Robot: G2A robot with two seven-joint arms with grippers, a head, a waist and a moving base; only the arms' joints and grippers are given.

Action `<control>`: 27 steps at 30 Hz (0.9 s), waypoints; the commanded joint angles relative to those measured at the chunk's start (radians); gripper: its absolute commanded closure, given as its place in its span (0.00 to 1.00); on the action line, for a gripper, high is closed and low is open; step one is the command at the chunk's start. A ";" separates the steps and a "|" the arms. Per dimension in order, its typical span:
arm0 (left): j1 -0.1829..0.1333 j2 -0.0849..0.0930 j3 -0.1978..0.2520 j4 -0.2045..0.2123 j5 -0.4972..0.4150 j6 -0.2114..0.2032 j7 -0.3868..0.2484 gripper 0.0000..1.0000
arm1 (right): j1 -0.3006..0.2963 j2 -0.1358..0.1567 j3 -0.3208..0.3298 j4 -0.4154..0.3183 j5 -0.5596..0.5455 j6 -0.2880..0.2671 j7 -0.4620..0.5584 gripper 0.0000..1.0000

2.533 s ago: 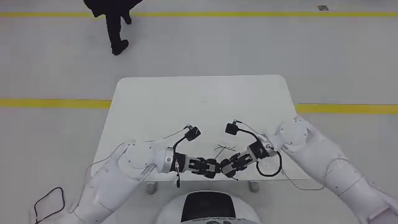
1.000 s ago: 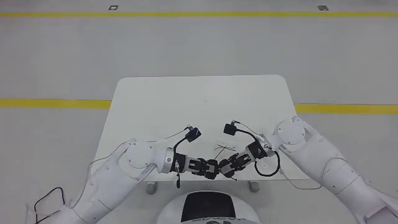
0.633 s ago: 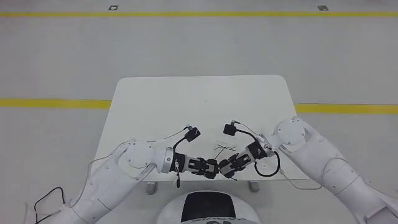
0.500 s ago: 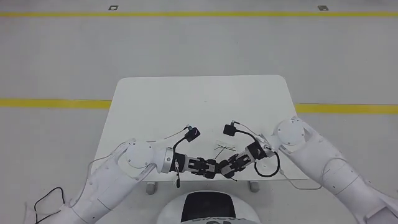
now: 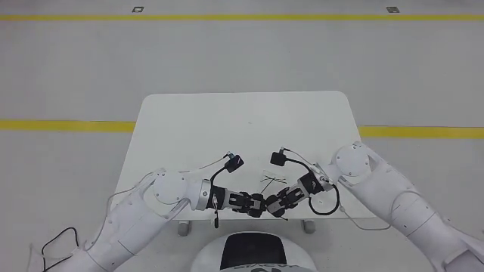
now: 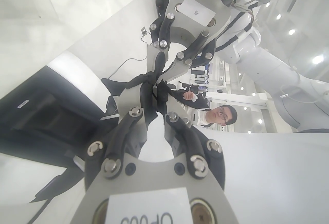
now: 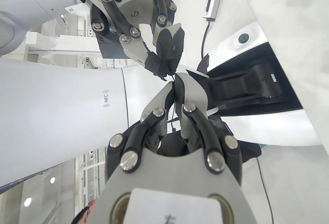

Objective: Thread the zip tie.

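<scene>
Right gripper point(image 7: 176, 86) pinching thin black zip tie point(image 7: 175, 106); left gripper point(image 6: 153, 90) pressed together, apparently on its other end, tip to tip above table point(image 5: 242, 117) near edge. Threading seemingly at insertion step; closed loop not visible, pull-through left.

Left gripper point(image 5: 262, 205), right gripper point(image 5: 271, 205): lower centre of top view, tip to tip, both arms bent inward, fingers pressed together.

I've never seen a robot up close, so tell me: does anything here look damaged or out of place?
On the left gripper, the black wrapping around the fingers looks ragged and bunched; the right gripper has neat ribbed pads. Otherwise nothing stands out: both are shut on the thin zip tie by the table's near edge.
</scene>
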 commanded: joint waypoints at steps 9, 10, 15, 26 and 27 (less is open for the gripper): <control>-0.009 0.005 0.014 0.004 -0.008 -0.001 0.006 1.00 | 0.005 0.001 -0.008 -0.001 0.002 0.000 0.000 1.00; -0.009 0.005 0.015 0.005 -0.009 -0.002 0.007 1.00 | 0.005 0.001 -0.008 -0.001 0.002 0.000 0.000 1.00; -0.014 0.008 0.021 0.007 -0.013 -0.005 0.007 1.00 | 0.006 0.001 -0.009 -0.001 0.003 0.000 0.000 1.00; -0.012 0.017 0.010 0.020 -0.044 -0.009 0.035 1.00 | -0.002 0.003 0.014 0.002 0.012 0.000 0.000 0.00; -0.010 0.018 0.006 0.021 -0.048 -0.008 0.040 1.00 | -0.005 0.004 0.021 0.000 0.011 0.000 -0.001 0.00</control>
